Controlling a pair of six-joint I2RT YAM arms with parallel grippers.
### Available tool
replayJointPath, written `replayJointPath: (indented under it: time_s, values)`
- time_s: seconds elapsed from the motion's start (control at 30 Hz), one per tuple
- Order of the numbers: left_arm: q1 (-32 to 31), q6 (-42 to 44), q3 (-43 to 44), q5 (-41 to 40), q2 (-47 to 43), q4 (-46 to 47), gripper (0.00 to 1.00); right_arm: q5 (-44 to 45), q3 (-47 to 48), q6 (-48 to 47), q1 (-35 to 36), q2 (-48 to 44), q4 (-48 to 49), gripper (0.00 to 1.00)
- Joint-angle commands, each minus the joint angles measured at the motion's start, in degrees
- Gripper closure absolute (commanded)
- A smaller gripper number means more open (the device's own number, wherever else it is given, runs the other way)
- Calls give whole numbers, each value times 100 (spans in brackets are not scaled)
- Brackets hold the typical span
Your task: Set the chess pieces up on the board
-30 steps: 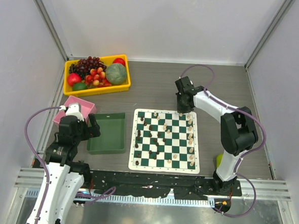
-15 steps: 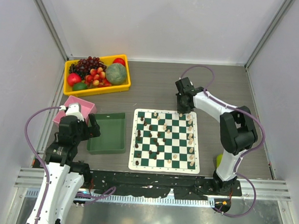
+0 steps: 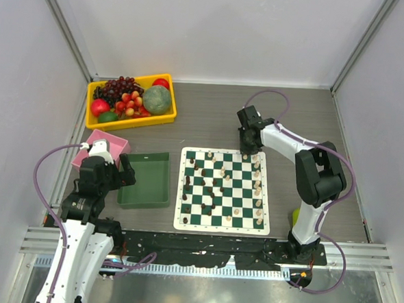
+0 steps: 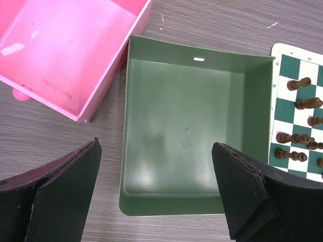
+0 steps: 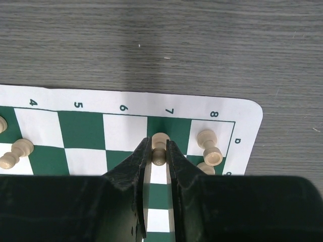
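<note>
The green-and-white checkered board [image 3: 224,191] lies in the middle of the table with dark and cream chess pieces scattered over it. My right gripper [image 5: 159,154] is at the board's far right corner, shut on a cream pawn [image 5: 160,144] over the green square of column 7 at the board's far edge. Another cream piece [image 5: 209,147] stands on the corner square beside it. My left gripper [image 4: 156,176] hangs open over the left rim of the green tray [image 4: 186,131], holding nothing. Dark pieces [image 4: 295,138] show at the board's left edge.
A pink box [image 3: 106,146] sits left of the green tray [image 3: 145,180]. A yellow bin [image 3: 94,121] of fruit stands at the back left. A small yellow-green object [image 3: 296,216] lies by the right arm's base. Grey walls enclose the table.
The right arm's elbow has shifted slightly; the gripper stays at the board's far right corner with the pawn. The left arm has not moved.
</note>
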Motion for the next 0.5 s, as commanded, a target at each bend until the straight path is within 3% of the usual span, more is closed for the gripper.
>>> replayJointPath:
  time_s: [0.0,0.47]
  values:
    - [15,4,193,67,34,144,1,129,23,-68,-29,40,146,83]
    - [6,-5,201,58,16,135,1,279,23,-77,-21,57,129,82]
